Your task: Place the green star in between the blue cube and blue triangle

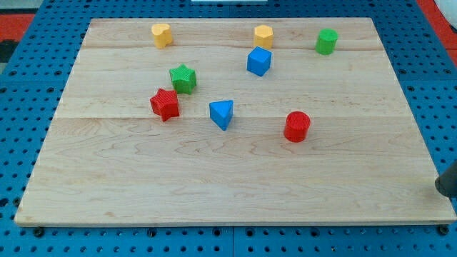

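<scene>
The green star sits on the wooden board left of centre, just above and right of the red star. The blue cube lies to the green star's right, nearer the view's top. The blue triangle lies below and right of the green star. A dark piece of my rod shows at the view's right edge, at the board's edge and far from all blocks. Its very end cannot be made out.
A yellow heart-like block and a yellow block lie near the board's top edge. A green cylinder stands at the top right. A red cylinder stands right of the blue triangle. Blue pegboard surrounds the board.
</scene>
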Controlling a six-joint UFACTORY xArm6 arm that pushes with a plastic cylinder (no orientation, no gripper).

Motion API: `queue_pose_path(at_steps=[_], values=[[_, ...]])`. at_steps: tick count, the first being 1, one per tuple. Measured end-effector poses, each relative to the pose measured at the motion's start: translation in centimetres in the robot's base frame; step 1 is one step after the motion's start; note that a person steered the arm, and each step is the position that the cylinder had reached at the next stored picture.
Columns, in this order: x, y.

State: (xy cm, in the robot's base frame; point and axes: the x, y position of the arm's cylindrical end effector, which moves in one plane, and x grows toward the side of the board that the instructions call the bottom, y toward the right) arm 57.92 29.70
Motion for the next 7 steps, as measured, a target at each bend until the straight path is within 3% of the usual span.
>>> queue_pose_path(at_steps=[5, 6, 7], values=[[-0.3, 4.1], [-8.5, 3.1], [-10.5, -4.2]])
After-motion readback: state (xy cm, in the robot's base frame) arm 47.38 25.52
